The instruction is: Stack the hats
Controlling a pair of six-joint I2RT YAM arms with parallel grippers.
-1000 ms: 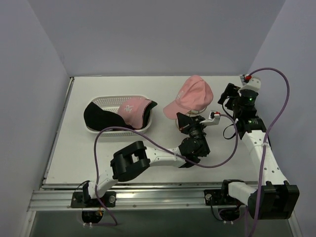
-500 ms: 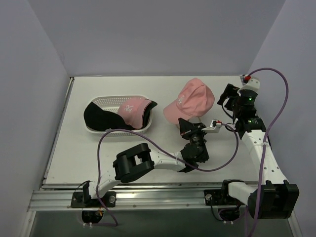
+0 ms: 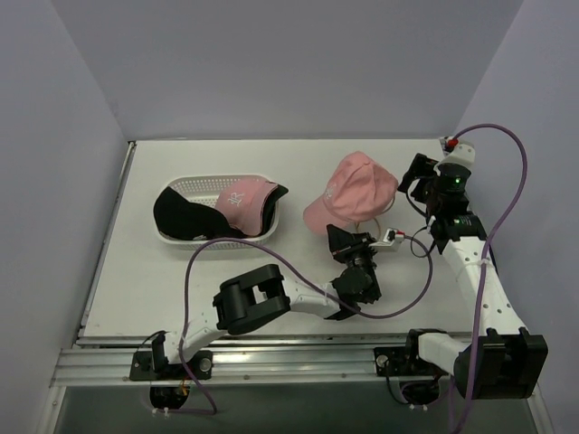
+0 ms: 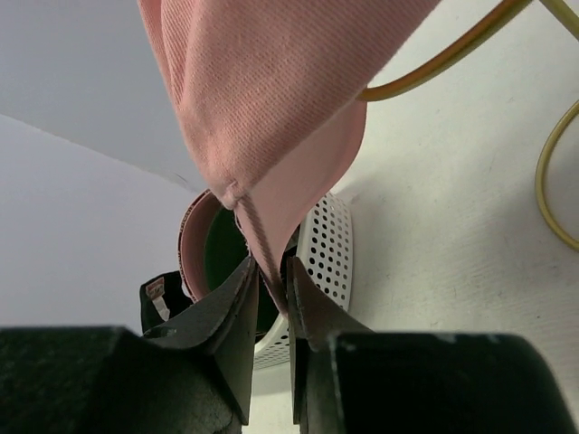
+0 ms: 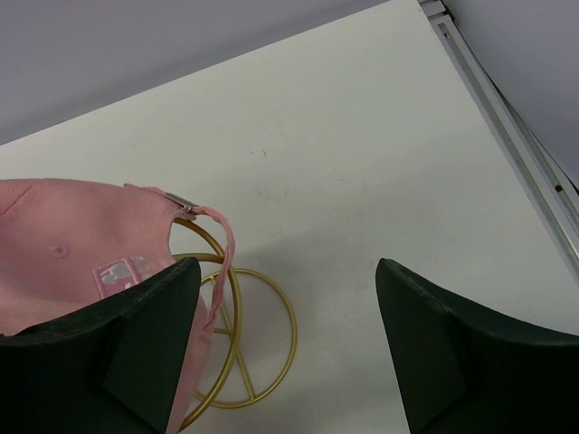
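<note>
Left wrist cam: left gripper (image 4: 269, 271) is opening on the edge of the pink hat (image 4: 271, 81), which sits over the gold wire stand (image 5: 238, 316), right of the white basket (image 3: 201, 183). Right gripper (image 5: 285, 298) hangs wide open beside it.

- A white perforated basket (image 3: 192, 184) sits toward the 9 o'clock side of the pale tabletop (image 3: 226, 271).
- A gold wire stand (image 5: 295, 330), hoops over a ring base, stands at the basket's 3 o'clock, well apart from it.
- Grey walls (image 3: 289, 63) enclose the tabletop at 9, 12 and 3 o'clock.
</note>
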